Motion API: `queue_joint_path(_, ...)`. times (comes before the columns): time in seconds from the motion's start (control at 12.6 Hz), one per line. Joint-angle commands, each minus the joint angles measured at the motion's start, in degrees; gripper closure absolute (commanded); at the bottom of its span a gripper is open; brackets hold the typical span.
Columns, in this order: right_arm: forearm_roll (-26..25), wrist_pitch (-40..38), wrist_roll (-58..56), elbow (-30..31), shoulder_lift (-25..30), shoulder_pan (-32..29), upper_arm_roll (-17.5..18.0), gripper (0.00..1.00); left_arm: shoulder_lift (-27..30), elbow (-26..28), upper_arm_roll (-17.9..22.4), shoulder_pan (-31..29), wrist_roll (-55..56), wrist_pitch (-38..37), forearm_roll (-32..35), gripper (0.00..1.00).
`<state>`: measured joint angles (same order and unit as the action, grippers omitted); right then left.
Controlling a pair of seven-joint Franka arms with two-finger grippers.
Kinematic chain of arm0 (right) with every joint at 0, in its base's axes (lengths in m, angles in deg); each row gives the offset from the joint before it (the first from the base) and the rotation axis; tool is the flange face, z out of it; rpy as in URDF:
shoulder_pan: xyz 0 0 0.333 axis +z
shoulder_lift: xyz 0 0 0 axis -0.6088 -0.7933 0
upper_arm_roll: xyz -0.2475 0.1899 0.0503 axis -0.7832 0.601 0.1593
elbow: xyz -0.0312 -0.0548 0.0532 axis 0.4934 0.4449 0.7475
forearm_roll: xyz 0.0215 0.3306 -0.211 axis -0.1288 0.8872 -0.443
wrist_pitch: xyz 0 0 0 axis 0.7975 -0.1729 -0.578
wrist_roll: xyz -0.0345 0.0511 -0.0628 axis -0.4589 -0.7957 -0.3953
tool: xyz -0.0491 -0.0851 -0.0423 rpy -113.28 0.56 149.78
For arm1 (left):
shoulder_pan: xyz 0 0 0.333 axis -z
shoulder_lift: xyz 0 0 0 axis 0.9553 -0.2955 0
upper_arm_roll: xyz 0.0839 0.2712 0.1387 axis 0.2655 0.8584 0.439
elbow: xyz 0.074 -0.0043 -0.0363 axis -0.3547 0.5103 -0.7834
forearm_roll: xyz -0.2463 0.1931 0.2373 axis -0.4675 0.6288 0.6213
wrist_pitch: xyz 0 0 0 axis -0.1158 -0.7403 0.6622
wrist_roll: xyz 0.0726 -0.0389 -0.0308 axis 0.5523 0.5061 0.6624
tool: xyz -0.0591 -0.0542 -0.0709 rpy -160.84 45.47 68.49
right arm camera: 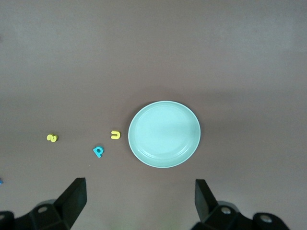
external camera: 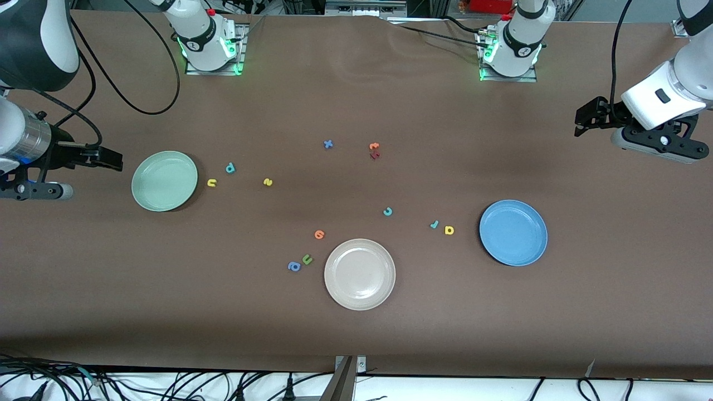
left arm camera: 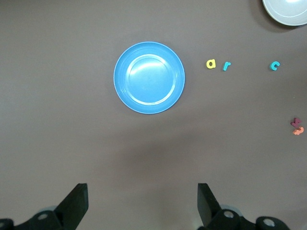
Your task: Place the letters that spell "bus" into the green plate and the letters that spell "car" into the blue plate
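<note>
Foam letters: tiny, matte, flat cutouts on the brown table (external camera: 356, 334).
Bus set: teal b (external camera: 230, 167), yellow u (external camera: 211, 182), yellow s (external camera: 268, 182), beside the green plate (external camera: 164, 181), none in it.
Car set: teal c (external camera: 388, 211), teal r (external camera: 434, 224), yellow a (external camera: 449, 230), beside the blue plate (external camera: 513, 232), none in it.
Plates: round, smooth, glossy; the beige plate (external camera: 360, 273) is nearest the front camera.
Left gripper (external camera: 582, 120): jaws wide, holding nothing, waits over its table end.
Right gripper (external camera: 111, 160): jaws wide, holding nothing, waits over its table end.
Surface: plain matte brown; cables at edges.
</note>
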<state>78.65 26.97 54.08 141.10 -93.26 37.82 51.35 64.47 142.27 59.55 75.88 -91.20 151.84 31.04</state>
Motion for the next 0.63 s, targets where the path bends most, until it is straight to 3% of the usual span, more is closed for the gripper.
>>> queue_joint_path(0.0, 0.9, 0.0, -0.5, 1.0, 1.3, -0.1, -0.3, 0.00, -0.3, -1.0, -0.2, -0.2, 0.4, -0.9, -0.1, 0.00)
queue_joint_path(0.4, 1.0, 0.0, -0.4, 1.0, 1.3, -0.1, -0.3, 0.00, -0.4, -0.9, -0.3, 0.2, 1.4, -1.0, -0.3, 0.00)
queue_joint_path(0.56, 0.9, 0.0, -0.4, 1.0, 1.3, -0.1, -0.3, 0.00, -1.6, -1.0, -2.1, 0.7, 7.6, -0.9, -0.8, 0.00)
